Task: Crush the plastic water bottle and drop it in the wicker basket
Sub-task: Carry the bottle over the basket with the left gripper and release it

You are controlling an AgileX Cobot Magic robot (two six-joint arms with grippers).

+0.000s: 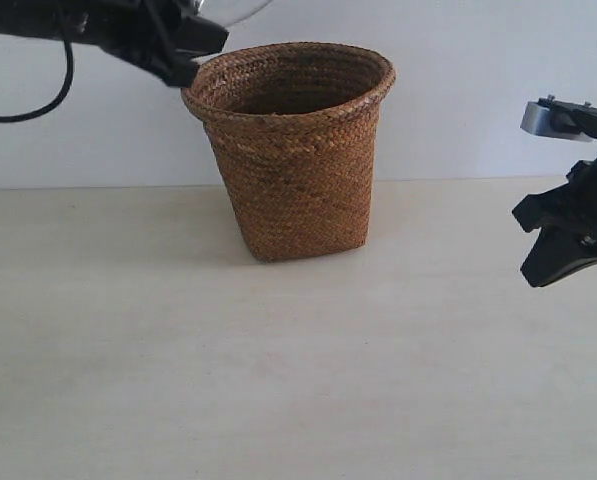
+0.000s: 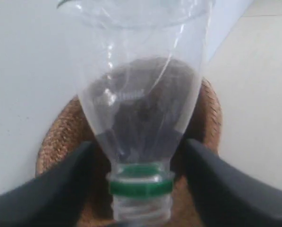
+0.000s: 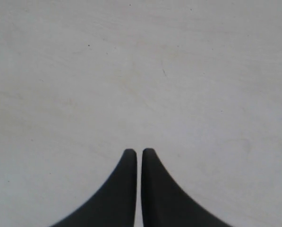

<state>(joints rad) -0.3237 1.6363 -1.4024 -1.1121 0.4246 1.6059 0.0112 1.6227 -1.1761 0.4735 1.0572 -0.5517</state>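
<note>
Brown woven wicker basket (image 1: 293, 170) with a flared round rim stands upright near the far edge of the pale tabletop (image 1: 278, 390), about midway between its left and right edges, in front of a white wall (image 1: 458, 90). Left gripper (image 1: 183, 55) is up in the air over the basket's left rim, letting go of the clear plastic water bottle (image 1: 233, 10) - only a sliver of the bottle shows at the top of the exterior view. In the left wrist view the left gripper (image 2: 140, 151) has its black fingers (image 2: 51, 189) open on either side of the bottle (image 2: 141, 104), by the green neck ring (image 2: 141, 185), neck toward the camera; the basket (image 2: 60, 137) opening lies directly behind the bottle. Right gripper (image 1: 553, 265) hangs above the tabletop's right edge, well apart from the basket - empty, tips (image 3: 139, 152) almost touching with only a thin slit between them, bare tabletop below.
</note>
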